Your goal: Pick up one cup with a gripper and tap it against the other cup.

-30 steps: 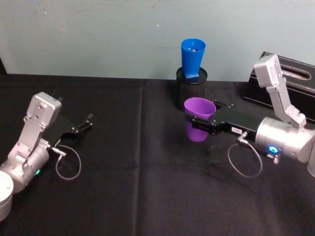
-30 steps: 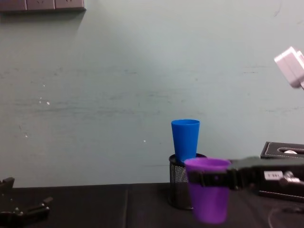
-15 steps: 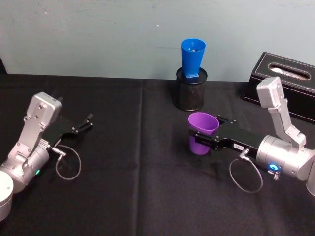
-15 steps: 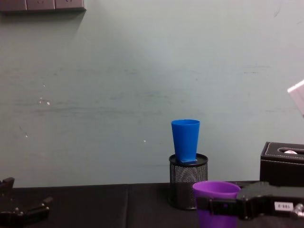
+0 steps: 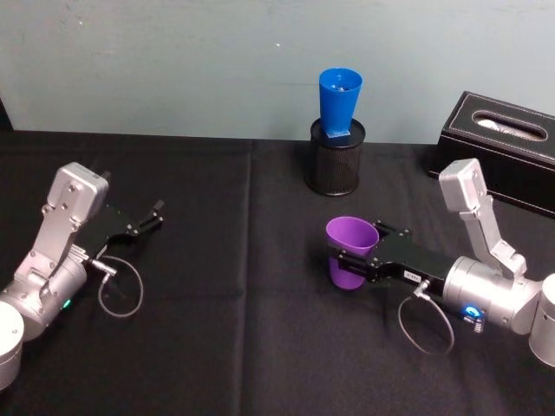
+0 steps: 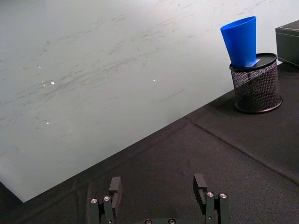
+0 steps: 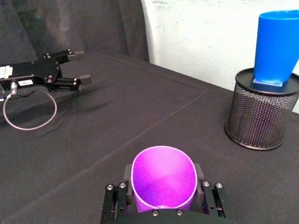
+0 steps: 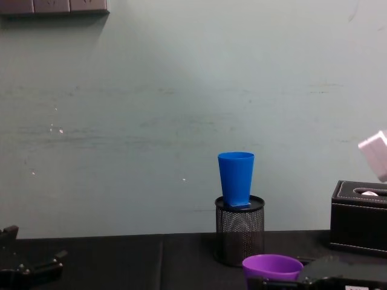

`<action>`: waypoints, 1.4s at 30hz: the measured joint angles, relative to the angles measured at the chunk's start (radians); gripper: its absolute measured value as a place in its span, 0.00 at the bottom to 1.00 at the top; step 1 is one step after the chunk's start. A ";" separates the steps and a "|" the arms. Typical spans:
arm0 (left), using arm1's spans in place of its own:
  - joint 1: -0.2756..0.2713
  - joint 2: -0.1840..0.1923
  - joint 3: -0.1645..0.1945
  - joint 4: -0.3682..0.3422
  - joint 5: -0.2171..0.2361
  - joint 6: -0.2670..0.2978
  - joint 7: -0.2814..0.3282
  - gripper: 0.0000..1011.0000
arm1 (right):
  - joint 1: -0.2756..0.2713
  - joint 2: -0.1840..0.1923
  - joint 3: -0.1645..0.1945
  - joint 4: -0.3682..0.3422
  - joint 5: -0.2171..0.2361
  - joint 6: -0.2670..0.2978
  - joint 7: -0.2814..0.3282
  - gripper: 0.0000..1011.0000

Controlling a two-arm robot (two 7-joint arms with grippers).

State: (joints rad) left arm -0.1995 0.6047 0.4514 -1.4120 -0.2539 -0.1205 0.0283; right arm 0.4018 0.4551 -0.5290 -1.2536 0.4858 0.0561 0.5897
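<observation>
Gripping the purple cup [image 5: 350, 251] upright in the right claw [image 5: 357, 261], clamped below the rim, probably resting on the table [image 5: 243, 312]. Sitting well apart from the blue cup [image 5: 340, 102] perched on the mesh holder [image 5: 335, 165]. Idling on the left with the left claw [image 5: 139, 224] apart.

Glossy plastic purple cup [image 5: 349, 252], matt tablecloth [image 5: 234, 286]

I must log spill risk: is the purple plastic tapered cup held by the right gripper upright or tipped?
Upright. The purple plastic tapered cup has its open mouth upward in the right gripper, and it looks empty inside.
</observation>
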 joint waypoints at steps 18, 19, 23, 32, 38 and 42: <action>0.000 0.000 0.000 0.000 0.000 0.000 0.000 0.99 | 0.000 -0.014 -0.001 0.026 -0.015 -0.013 0.012 0.73; 0.000 0.000 0.000 0.000 0.000 0.000 0.000 0.99 | 0.000 -0.014 -0.001 0.026 -0.015 -0.013 0.012 0.75; 0.000 0.000 0.000 0.000 0.000 0.000 0.000 0.99 | 0.000 -0.013 -0.002 0.025 -0.015 -0.010 0.012 0.87; 0.000 0.000 0.000 0.000 0.000 0.000 0.000 0.99 | 0.000 -0.013 -0.001 0.024 -0.015 -0.009 0.011 0.99; 0.000 0.000 0.000 0.000 0.000 0.000 0.000 0.99 | -0.016 -0.006 0.019 -0.024 -0.012 -0.027 0.007 0.99; 0.000 0.000 0.000 0.000 0.000 0.000 0.000 0.99 | -0.032 -0.002 0.042 -0.066 -0.004 -0.046 -0.006 0.99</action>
State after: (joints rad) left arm -0.1995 0.6047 0.4514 -1.4120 -0.2539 -0.1205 0.0283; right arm 0.3700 0.4526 -0.4868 -1.3198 0.4817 0.0099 0.5840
